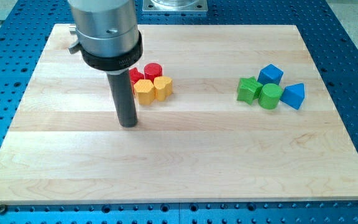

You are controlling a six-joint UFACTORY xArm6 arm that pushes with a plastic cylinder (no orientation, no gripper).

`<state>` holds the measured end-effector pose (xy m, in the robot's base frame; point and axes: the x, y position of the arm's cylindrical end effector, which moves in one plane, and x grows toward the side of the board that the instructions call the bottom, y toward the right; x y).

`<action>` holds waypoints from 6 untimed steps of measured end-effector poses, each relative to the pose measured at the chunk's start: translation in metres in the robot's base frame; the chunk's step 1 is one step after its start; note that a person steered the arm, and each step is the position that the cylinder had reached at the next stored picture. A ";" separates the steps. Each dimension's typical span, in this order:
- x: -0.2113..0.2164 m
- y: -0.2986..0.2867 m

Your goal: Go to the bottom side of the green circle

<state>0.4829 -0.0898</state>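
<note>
On the view's left half of the wooden counter (185, 162), my tip (128, 124) rests on the surface just below and to the left of a tight cluster of two red blocks (148, 71) and two yellow blocks (153, 89). No claw is fitted; the arm ends in a plain rod, so nothing is held. The green circle (270, 96) stands well apart, on the view's right, touching a green star-like block (248, 89) on its left, a blue block (270, 74) above it and a blue wedge-like block (293, 95) on its right. Its lower side faces open counter, which is probably why that side is the approach. The likely route is rightward below both clusters, stopping beneath the green circle without contact.
</note>
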 end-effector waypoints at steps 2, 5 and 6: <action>0.001 0.004; 0.063 0.251; 0.035 0.264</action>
